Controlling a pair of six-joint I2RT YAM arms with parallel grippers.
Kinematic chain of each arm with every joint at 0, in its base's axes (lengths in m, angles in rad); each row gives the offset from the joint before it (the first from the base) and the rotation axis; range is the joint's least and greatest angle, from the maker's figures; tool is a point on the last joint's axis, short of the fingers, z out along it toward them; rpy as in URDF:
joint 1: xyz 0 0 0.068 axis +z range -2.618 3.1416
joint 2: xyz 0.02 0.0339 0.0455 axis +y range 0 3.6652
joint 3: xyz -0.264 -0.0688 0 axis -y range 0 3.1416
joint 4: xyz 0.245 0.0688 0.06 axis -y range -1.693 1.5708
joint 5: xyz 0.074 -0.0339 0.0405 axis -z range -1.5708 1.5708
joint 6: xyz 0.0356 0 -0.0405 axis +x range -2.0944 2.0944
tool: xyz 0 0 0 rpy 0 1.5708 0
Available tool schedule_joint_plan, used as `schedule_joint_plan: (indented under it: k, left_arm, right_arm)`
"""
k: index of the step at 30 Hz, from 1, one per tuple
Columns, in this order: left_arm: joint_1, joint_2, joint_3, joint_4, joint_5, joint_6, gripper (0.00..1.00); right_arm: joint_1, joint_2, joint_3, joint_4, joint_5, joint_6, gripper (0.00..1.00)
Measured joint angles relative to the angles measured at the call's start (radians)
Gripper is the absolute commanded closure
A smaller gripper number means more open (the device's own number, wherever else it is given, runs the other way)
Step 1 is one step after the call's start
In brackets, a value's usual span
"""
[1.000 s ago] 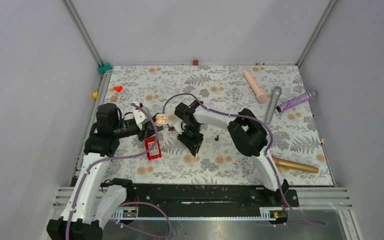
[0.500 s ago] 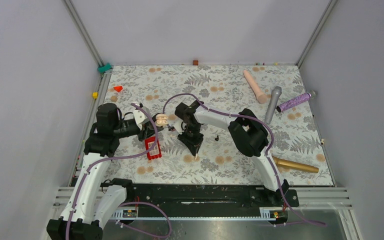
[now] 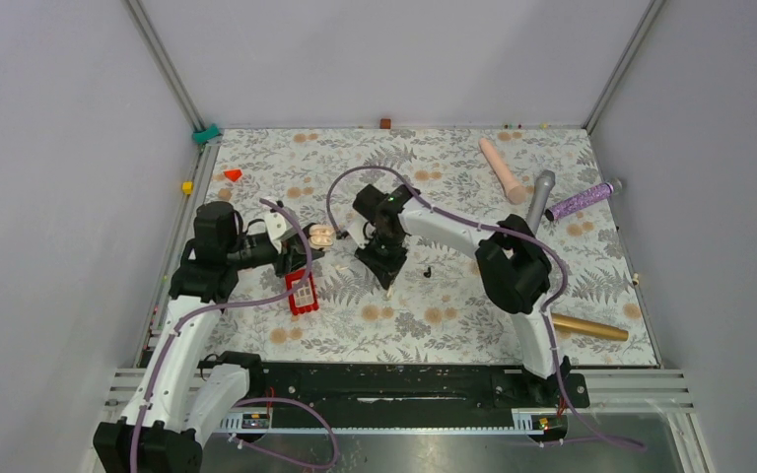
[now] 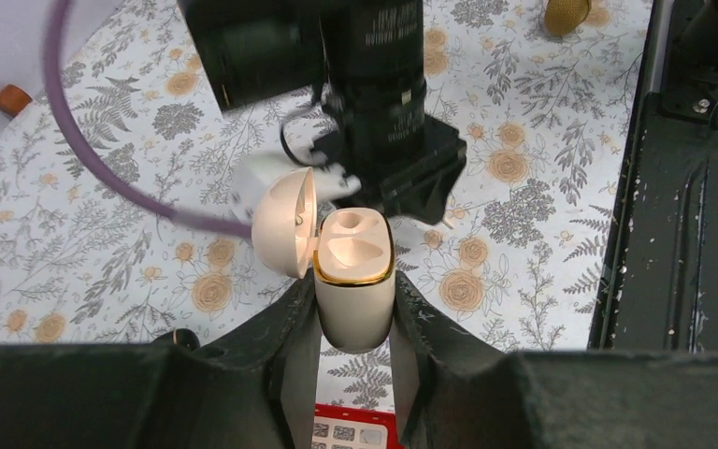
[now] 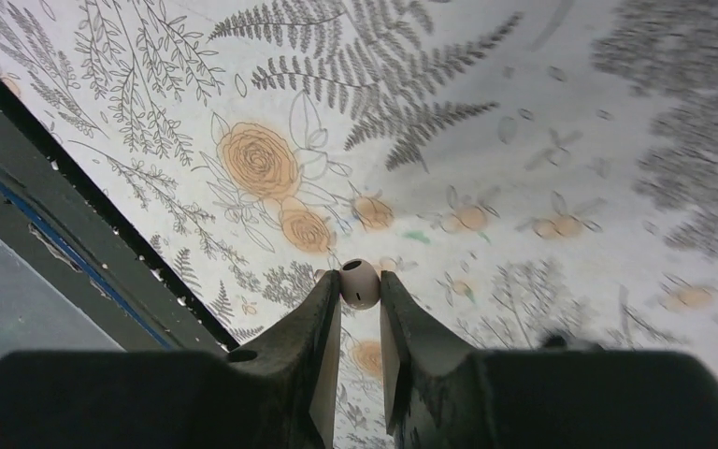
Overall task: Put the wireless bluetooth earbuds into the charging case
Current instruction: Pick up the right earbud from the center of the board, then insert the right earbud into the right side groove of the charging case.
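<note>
left gripper [image 4: 355, 292]: closed on cream charging case [image 4: 354, 313], lid hinged open | right gripper [image 5: 359, 288]: cream earbud [image 5: 359, 282] pinched between fingertips, held above floral tablecloth [image 5: 524, 112], near case

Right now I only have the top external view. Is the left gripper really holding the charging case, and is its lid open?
Observer: Yes. In the left wrist view the left gripper clamps the charging case upright, with the lid swung open.
Operator: Anything in it?
Observer: No, the wells look empty.
Operator: And the right gripper?
Observer: In the right wrist view the right gripper pinches a small pale earbud at its fingertips.
</note>
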Motion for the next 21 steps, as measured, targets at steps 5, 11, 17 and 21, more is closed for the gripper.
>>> schedule_joint_plan:
  k: [5,11,17,21]
  left_arm:
    - [0.000,0.020,-0.023,0.071,0.002,-0.070,1.00]
    - [-0.021,0.070,-0.025,0.188,-0.023,-0.171,1.00]
    - [-0.143,0.256,0.087,0.183,-0.085,-0.211,1.00]
    - [-0.205,0.401,0.208,0.182,-0.087,-0.262,1.00]
  right_arm:
    - [-0.054,-0.126,-0.015,0.016,0.032,-0.003,0.87]
    - [-0.113,-0.316,-0.060,0.039,0.123,-0.021,0.86]
    - [-0.117,-0.539,-0.107,0.111,0.251,-0.050,0.86]
    - [-0.117,-0.659,-0.110,0.162,0.311,-0.063,0.86]
